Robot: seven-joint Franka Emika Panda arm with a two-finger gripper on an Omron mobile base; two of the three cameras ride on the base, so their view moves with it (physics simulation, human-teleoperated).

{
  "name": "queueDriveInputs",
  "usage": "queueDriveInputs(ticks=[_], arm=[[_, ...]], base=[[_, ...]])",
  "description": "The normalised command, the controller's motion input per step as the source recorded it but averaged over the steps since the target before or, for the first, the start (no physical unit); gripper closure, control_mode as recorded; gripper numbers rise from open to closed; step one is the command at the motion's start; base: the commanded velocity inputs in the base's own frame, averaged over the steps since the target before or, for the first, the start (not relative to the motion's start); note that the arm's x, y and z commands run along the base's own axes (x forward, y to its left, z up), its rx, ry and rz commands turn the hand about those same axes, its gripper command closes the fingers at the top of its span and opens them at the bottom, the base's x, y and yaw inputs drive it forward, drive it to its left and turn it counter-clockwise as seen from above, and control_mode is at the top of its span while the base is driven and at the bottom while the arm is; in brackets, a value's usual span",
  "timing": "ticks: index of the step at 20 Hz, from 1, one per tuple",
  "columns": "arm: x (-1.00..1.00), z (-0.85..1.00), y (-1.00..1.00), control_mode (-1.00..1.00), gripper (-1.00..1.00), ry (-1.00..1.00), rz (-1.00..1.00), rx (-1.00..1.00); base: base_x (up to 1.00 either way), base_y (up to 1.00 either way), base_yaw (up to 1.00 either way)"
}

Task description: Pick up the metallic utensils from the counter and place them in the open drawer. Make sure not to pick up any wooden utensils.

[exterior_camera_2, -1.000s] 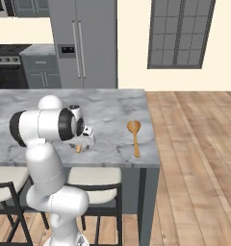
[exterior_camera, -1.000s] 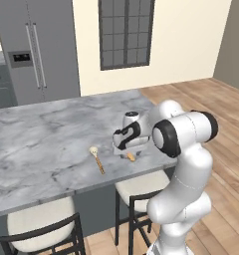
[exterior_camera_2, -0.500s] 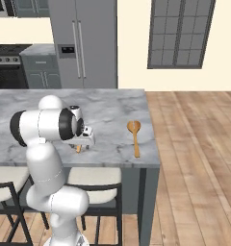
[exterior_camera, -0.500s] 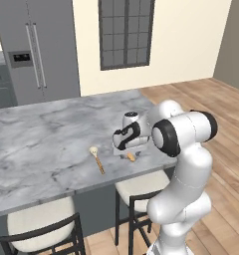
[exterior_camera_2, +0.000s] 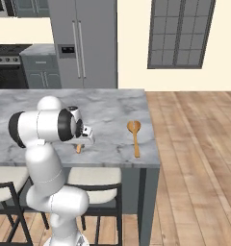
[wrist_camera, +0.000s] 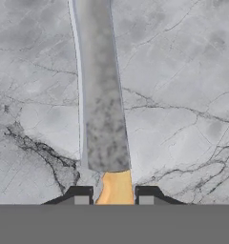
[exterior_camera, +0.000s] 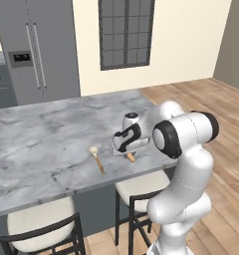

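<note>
Marble counter (exterior_camera: 37,144) bore the knife (wrist_camera: 101,95), lying flat near the front edge. We had our gripper (wrist_camera: 114,195) down over it, jaws narrowed onto the orange handle. We saw a cream-headed spoon (exterior_camera: 96,158) lying just left.

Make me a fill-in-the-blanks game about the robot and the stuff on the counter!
1. The end effector sits around the knife's ______ handle.
2. The knife lies on the grey-white ______ counter.
3. The big wooden spoon lies near the counter's ______ end in the right base view.

Missing words: orange; marble; right
</note>
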Motion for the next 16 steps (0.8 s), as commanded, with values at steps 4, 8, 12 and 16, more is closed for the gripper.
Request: queueDriveInputs(ticks=[4, 8, 12, 16], arm=[[0.00, 0.00, 0.00, -1.00, 1.00, 0.00, 0.00, 0.00], [0.00, 0.02, 0.01, -1.00, 1.00, 0.00, -0.06, 0.00], [-0.18, 0.56, 0.04, -1.00, 1.00, 0.00, -0.19, -0.03], [-0.68, 1.00, 0.00, -1.00, 1.00, 0.00, -0.20, -0.04]], base=[[0.00, 0.00, 0.00], [0.00, 0.00, 0.00], [0.00, 0.00, 0.00], [0.00, 0.00, 0.00]])
